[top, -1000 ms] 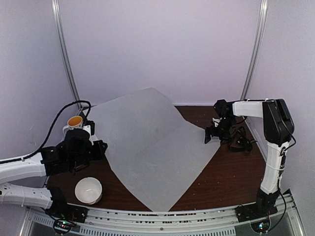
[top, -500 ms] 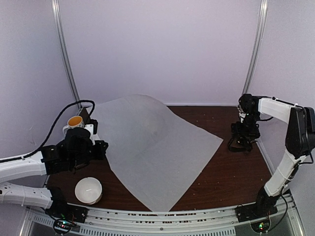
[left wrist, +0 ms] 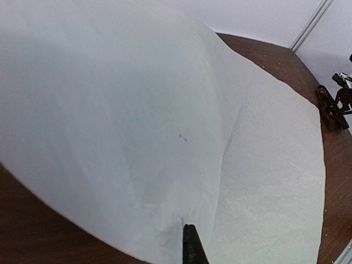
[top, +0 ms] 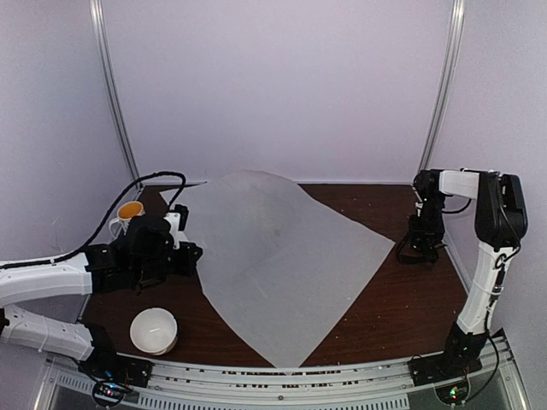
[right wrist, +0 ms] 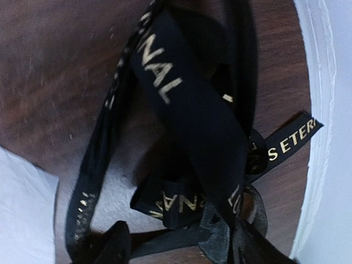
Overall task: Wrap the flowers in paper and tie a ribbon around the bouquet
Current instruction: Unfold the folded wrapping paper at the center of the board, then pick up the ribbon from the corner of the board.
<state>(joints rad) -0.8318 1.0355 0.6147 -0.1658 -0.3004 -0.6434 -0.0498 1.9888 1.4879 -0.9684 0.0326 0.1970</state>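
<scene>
Far left, you're looking at a white cup (top: 130, 210) with something orange in it sitting toward the back, and a white bowl (top: 154, 330) sitting near the front edge of the brown worktop (top: 385, 316). Your left hand (top: 190, 255) is closed and pinching the left edge of the paper (top: 282, 256). The big frosted sheet is billowing up on that side and at the back, then lying flat across the middle of the worktop, its right corner pointing at the ribbon (top: 408, 254). The ribbon is lying in a loose black tangle near the right edge, gold lettering showing. Your right hand (top: 420, 245) is hanging right over it, fingers (right wrist: 113, 246) standing apart with loops of ribbon sitting between them, not clamping anything.
</scene>
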